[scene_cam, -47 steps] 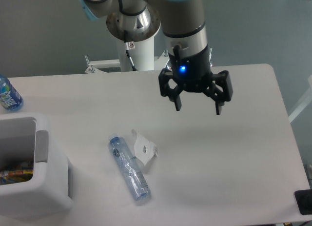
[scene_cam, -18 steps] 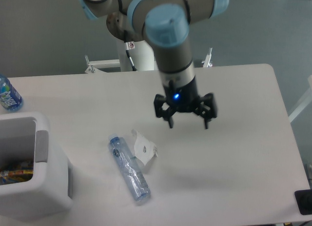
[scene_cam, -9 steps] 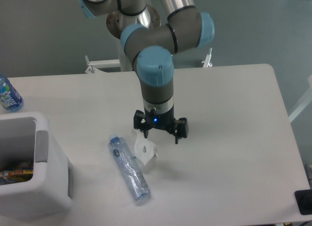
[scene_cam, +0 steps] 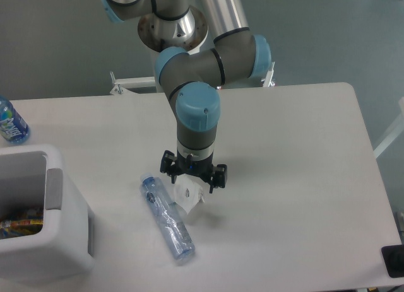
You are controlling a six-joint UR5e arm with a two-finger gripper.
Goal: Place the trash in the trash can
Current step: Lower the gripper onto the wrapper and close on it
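Note:
A crumpled white wrapper (scene_cam: 189, 195) lies on the table, right beside a flattened clear bottle with a blue cap (scene_cam: 166, 218) that runs diagonally toward the front. My gripper (scene_cam: 192, 182) hangs directly over the wrapper, open, one finger on each side of it, still well above the paper. Nothing is held. The white trash can (scene_cam: 63, 229) stands at the front left with a grey strip on its rim and colourful scraps inside.
An uncrushed blue-labelled bottle (scene_cam: 11, 122) stands at the far left edge behind the trash can. A dark object (scene_cam: 392, 262) sits at the front right corner of the table. The arm's base post (scene_cam: 175, 58) rises behind the table.
The gripper has travelled from the right-centre of the table leftward and down, and now hangs above the wrapper. It stays open. Bottle and wrapper have not moved.

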